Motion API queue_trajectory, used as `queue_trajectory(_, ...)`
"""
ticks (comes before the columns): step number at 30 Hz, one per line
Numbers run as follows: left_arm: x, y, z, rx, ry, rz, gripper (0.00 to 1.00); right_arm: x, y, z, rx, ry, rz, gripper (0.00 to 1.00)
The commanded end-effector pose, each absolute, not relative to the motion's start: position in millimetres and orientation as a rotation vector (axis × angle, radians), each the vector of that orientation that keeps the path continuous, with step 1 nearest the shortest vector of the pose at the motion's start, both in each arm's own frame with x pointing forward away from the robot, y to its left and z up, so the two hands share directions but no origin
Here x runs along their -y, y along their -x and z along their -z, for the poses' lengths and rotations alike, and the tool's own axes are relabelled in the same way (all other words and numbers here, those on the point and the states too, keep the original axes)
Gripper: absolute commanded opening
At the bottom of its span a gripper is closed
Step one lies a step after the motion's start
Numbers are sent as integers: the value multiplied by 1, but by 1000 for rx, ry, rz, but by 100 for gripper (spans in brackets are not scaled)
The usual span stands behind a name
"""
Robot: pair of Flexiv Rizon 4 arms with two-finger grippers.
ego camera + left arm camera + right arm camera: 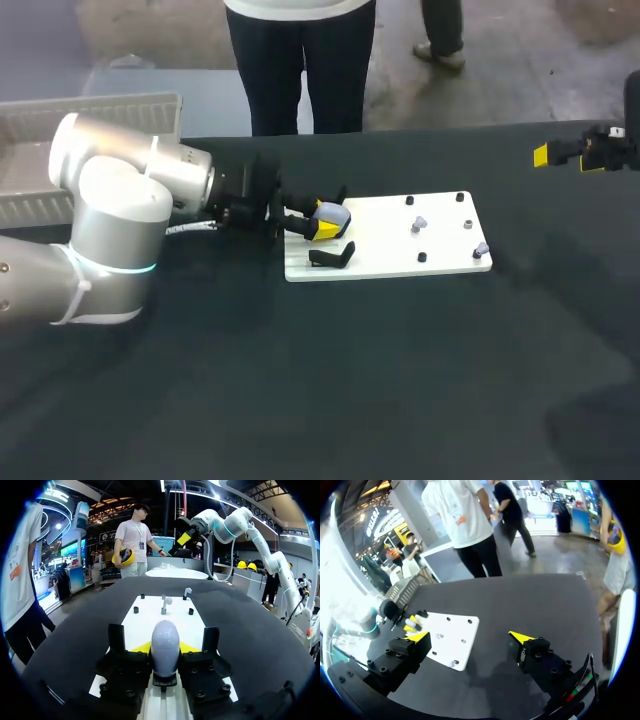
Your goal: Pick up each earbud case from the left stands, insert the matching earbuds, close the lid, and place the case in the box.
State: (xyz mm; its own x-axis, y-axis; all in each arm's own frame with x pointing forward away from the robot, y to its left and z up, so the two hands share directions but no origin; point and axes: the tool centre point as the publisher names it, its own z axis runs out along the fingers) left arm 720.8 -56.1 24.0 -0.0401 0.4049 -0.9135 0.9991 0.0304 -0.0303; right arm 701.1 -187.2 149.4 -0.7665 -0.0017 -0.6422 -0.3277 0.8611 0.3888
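Though plain, smooth lavender-grey oval case [165, 642]

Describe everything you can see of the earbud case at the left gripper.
The case is a smooth, pale grey, egg-shaped shell, plastic by its look, with a slight sheen. It looks closed: no seam or opening shows. It stands on end between the yellow tips of the left gripper, which touch it from both sides. It is over the left end of the white board, near a black stand. What lies under it is hidden.

Likely trade-show hall: lit display booths [80, 527], overhead lights [162, 485], black-draped demo table [380, 390].
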Motion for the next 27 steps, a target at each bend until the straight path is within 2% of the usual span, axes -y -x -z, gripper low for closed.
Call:
queue_trajectory(1, 55, -720, -33, -1535, -1482, 986, 0, 186, -701, -150, -2374, 234, -641, 100)
queue_trajectory(13, 50, -716, -68, -1488, -1440, 968, 0, 186, -701, -150, -2374, 234, -641, 100)
queue_trajectory(27, 86, -734, -94, -1434, -1386, 955, 0, 97, -706, -141, -2379, 432, -689, 100)
